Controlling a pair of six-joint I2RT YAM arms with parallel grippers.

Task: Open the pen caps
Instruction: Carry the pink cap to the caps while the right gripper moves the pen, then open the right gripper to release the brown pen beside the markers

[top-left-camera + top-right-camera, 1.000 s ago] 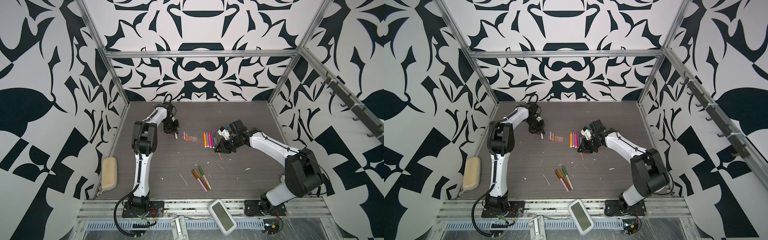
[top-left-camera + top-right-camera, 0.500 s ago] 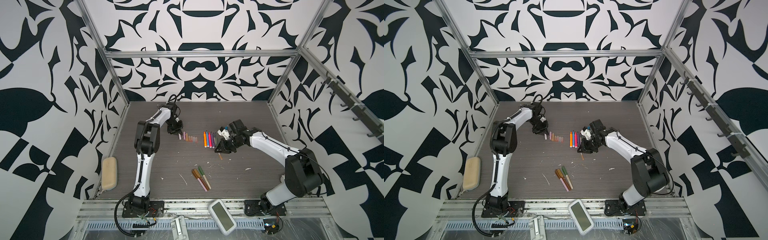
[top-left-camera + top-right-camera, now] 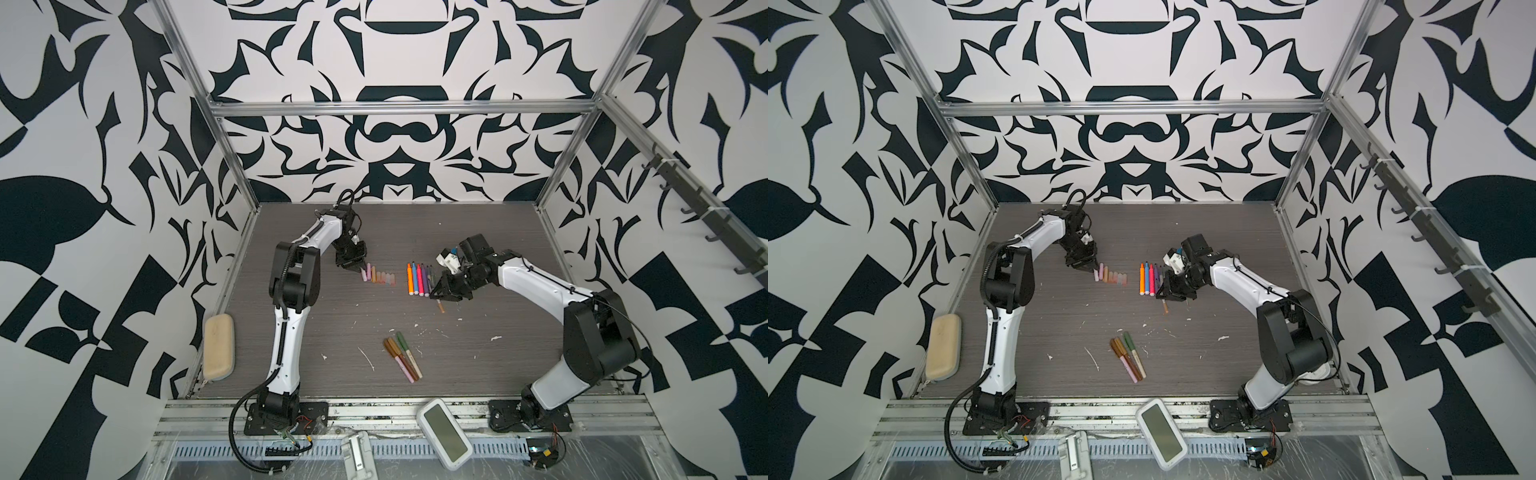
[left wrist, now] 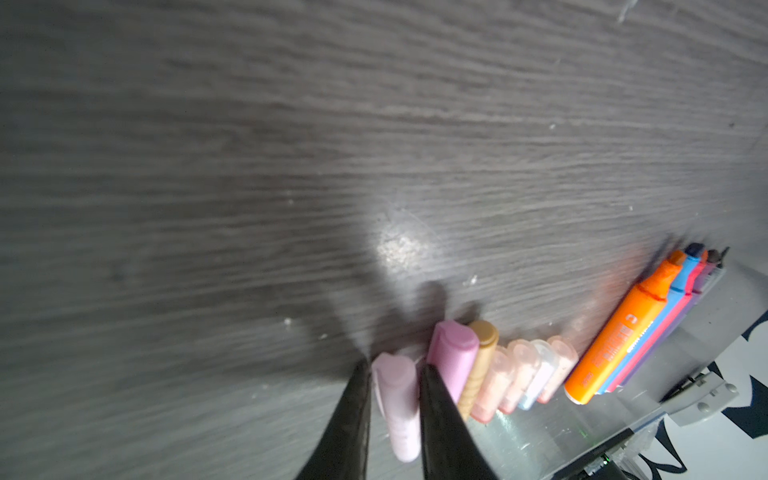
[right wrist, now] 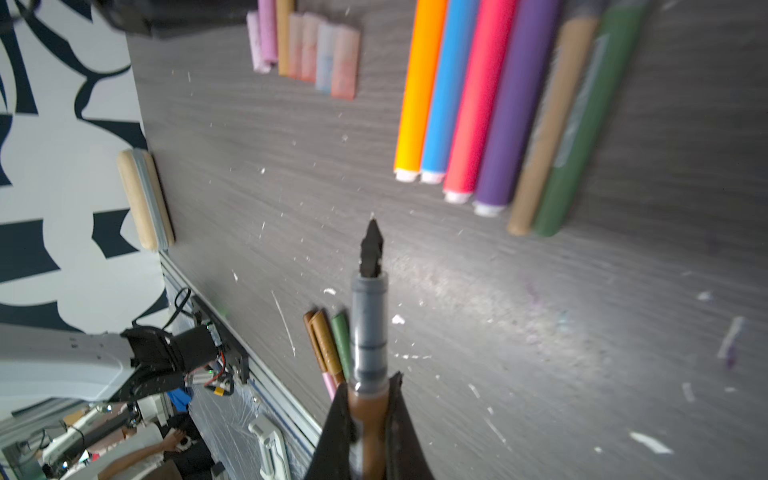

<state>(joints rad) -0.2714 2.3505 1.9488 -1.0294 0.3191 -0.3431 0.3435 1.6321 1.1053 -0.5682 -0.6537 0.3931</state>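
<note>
Right tool clamps the brown pen. Left tool straddles the pale pink cap on the counter; clamping cannot be determined.

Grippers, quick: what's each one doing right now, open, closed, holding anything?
Left gripper: jaws straddle the pale pink cap; whether it grips cannot be told.
Right gripper: closed on the uncapped brown pen.

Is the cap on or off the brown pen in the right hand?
Off. The brown pen in the right hand shows its bare dark tip; no cap covers it.
</note>
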